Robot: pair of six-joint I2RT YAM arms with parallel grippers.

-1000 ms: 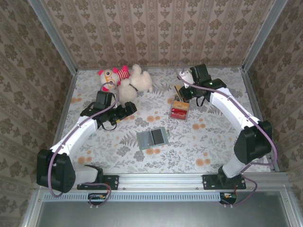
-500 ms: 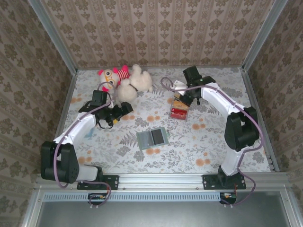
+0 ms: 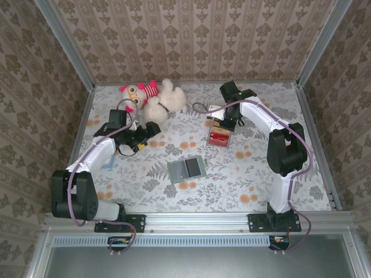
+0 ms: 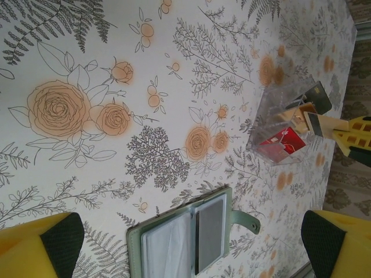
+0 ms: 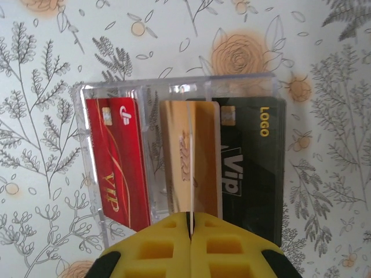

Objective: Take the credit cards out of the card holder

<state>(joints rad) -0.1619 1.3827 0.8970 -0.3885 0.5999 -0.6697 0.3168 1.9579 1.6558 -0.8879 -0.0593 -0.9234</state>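
The right gripper (image 5: 189, 223) is pinching a thin tan card (image 5: 189, 145) over the clear box (image 5: 174, 87), and the card holder (image 3: 186, 169) is lying open in the middle of the table (image 3: 261, 174).

The fingers of the right gripper are pressing together on this card, which is showing only its edge in the right wrist view. Under it, a red card (image 5: 119, 162), a gold card (image 5: 174, 156) and a black card (image 5: 255, 162) are resting side by side in the box. The left gripper (image 3: 146, 136) is hovering to the left of the card holder, well apart from it. Its jaws are standing wide apart and are holding nothing. The card holder is showing a dark card (image 3: 193, 167) in its right half. Two plush toys (image 3: 153, 98) are lying at the far side of the table.
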